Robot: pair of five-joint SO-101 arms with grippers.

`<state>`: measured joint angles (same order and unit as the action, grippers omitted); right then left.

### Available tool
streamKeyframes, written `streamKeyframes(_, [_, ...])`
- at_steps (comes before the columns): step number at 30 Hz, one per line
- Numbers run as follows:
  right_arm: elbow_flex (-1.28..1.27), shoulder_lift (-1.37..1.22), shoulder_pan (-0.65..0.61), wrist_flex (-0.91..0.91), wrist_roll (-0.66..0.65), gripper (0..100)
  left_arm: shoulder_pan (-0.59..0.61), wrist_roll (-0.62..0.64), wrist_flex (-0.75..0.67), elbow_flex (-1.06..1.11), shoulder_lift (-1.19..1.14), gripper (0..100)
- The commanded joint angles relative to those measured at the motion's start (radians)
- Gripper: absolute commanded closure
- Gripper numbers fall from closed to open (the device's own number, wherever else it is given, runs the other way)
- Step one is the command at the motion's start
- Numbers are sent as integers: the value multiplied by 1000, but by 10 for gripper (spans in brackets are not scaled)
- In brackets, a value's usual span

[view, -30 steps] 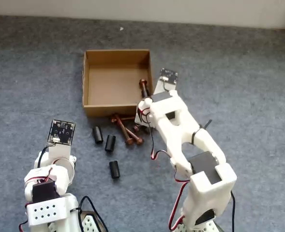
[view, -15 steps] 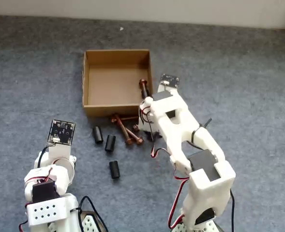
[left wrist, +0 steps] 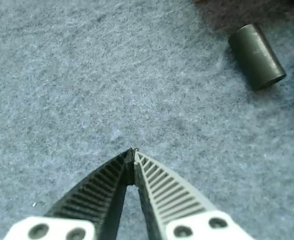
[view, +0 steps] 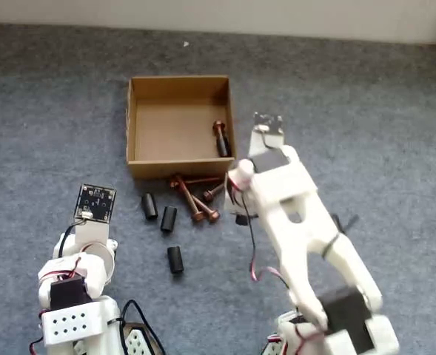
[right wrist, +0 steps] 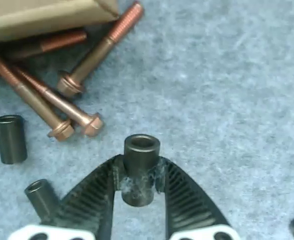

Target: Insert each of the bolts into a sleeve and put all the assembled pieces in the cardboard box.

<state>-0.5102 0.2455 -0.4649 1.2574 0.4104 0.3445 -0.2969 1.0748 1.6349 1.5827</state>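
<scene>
**High view:** one assembled piece [view: 220, 138] is lying inside the cardboard box [view: 140, 126]. Four loose bolts [view: 194, 196] and three loose sleeves [view: 169, 219] are lying just outside its near wall.

**Left wrist view:** the left gripper [left wrist: 133, 156] is hanging pressed together and empty over the carpet [left wrist: 62, 75], well apart from the nearest sleeve.

**Right wrist view:** the right gripper [right wrist: 140, 164] is clamping a fourth sleeve [right wrist: 140, 175], its open bore facing along the fingers. The bolts are lying slantwise just ahead, so this arm looks nearer, and a bolt probably needs lining up with that bore.
</scene>
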Motion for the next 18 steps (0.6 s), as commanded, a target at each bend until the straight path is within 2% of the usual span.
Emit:
streamKeyframes(1, [-131,182,61,-114,-9,995,-12,-95,-20,-24,5,982])
streamKeyframes(3, [-214,240,108,-183,-9,995,-12,-172,-14,-44,5,982])
streamKeyframes(8, [-366,332,223,-367,-9,995,-18,-199,-14,-159,5,982])
streamKeyframes(10, [-397,344,252,-423,-9,995,-18,-261,-14,-219,4,982])
streamKeyframes(15, [-430,344,277,-481,-9,995,-19,-379,-17,-357,-5,982])
streamKeyframes(18, [-438,344,277,-481,-9,995,-64,-437,-12,-426,-7,982])
